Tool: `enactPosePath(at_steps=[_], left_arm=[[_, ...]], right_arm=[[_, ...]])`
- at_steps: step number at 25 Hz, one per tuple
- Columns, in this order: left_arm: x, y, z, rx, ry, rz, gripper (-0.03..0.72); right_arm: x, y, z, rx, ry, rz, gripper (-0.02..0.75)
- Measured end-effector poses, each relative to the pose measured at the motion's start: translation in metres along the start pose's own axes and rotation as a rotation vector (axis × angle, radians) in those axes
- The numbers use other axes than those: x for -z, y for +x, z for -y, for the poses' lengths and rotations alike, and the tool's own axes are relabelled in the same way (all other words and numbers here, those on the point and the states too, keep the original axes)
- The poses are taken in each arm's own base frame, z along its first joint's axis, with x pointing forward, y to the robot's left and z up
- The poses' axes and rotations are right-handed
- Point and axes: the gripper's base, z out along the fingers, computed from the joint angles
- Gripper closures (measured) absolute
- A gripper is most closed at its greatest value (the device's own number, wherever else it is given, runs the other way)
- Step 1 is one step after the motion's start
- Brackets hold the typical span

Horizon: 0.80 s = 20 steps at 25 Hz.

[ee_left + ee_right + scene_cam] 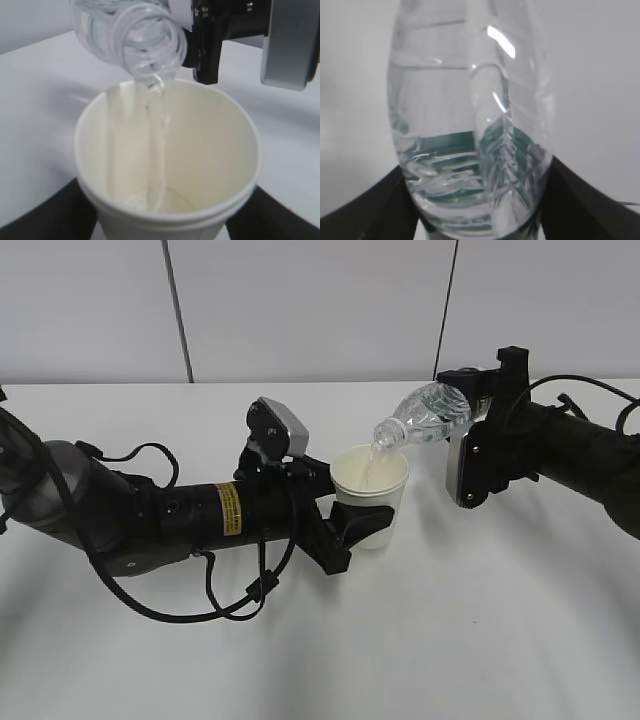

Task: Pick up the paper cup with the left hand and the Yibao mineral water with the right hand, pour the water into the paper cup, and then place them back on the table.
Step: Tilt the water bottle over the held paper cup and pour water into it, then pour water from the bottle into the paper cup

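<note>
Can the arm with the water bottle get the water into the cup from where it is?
Probably yes. The right hand holds the Yibao mineral water tipped, its open neck just above the paper cup rim. A thin stream already falls inside. The left hand holds the cup upright, with nothing between them.

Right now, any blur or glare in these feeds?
Left wrist view: the bottle mouth is soft and out of focus, the paper cup rim sharper. Right wrist view: white glare streaks on the bottle, close-up and refraction-warped. Exterior view: even light, faint shadows on the table.
</note>
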Motion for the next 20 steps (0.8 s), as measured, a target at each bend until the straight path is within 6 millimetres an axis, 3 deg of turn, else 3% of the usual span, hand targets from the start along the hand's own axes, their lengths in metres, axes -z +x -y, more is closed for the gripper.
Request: enactPosePath(at_steps=[20], left_arm=[[0.0,0.0009,-0.0001,-0.002,-0.001,-0.01,0.237]], right_arm=[[0.0001,-0.0006,0.0032,0.028,0.035,0.006,0.264]])
